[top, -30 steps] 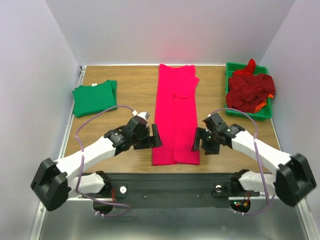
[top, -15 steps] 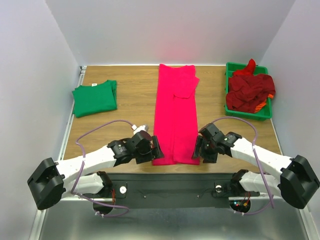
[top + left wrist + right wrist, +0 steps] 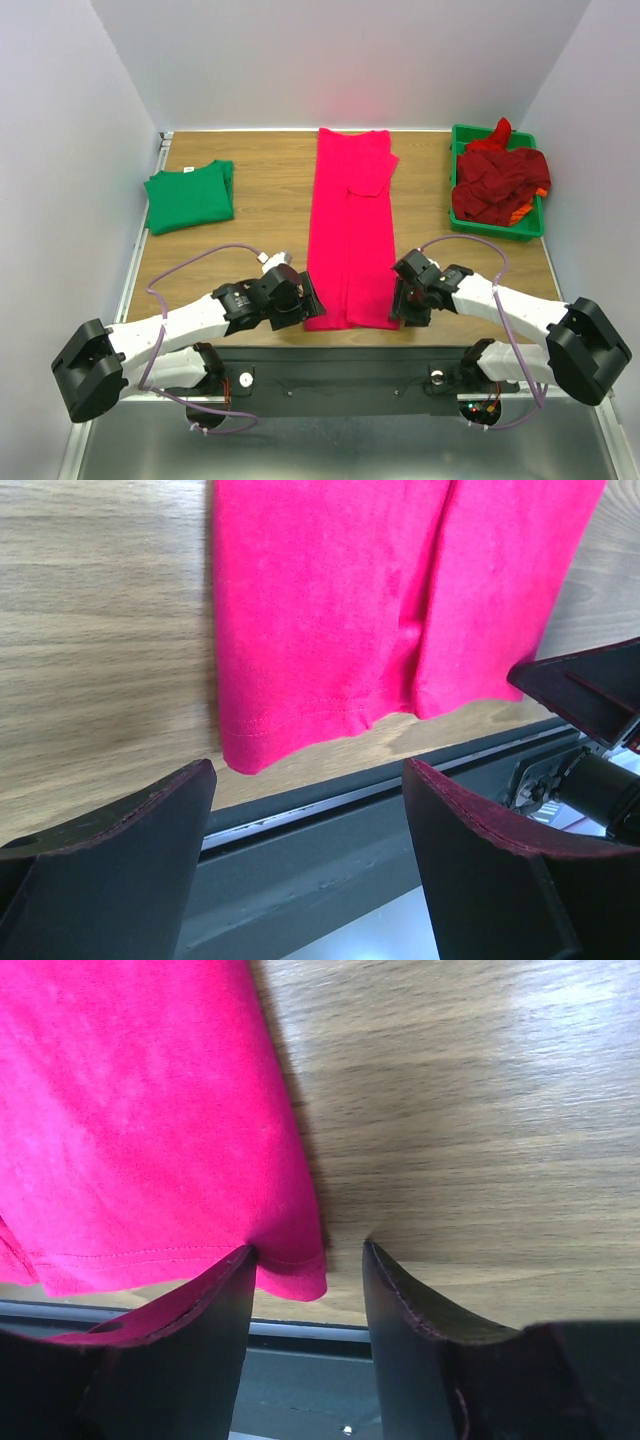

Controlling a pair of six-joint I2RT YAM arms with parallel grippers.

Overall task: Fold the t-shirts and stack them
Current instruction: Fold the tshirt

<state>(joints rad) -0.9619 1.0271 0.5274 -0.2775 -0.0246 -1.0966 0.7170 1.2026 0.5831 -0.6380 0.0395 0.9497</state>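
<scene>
Top external view: a bright pink-red t-shirt (image 3: 350,240) lies flat down the middle of the wooden table (image 3: 270,180). It is folded lengthwise into a long narrow strip with one sleeve turned over on top, and its hem is at the near edge. The left claw (image 3: 307,298) sits just beside the hem's left corner and the right claw (image 3: 400,300) at its right corner, both low over the table. A green t-shirt (image 3: 190,196) lies folded into a neat square at the far left, well apart from both. At the far right, dark red t-shirts (image 3: 497,180) with a scrap of orange cloth (image 3: 522,213) are heaped, crumpled, in a green plastic tray (image 3: 463,140). Left wrist view: the left claw (image 3: 308,772) is released, its two dark, matt, wedge-shaped fingers (image 3: 120,860) spread wide with nothing between them. The soft knit shirt (image 3: 380,600), its hem stitched, ends at a corner just beyond the gap, lying on pale wood grain (image 3: 100,630) and untouched. A dark grey rail (image 3: 330,850) runs along the table's near edge. Right wrist view: the right claw (image 3: 307,1250) stands half parted, and the hem's right corner (image 3: 130,1110) lies in the gap. One finger's tip overlaps the cloth edge, the other finger (image 3: 420,1340) is over bare wood (image 3: 480,1110), and the cloth is not clamped.
</scene>
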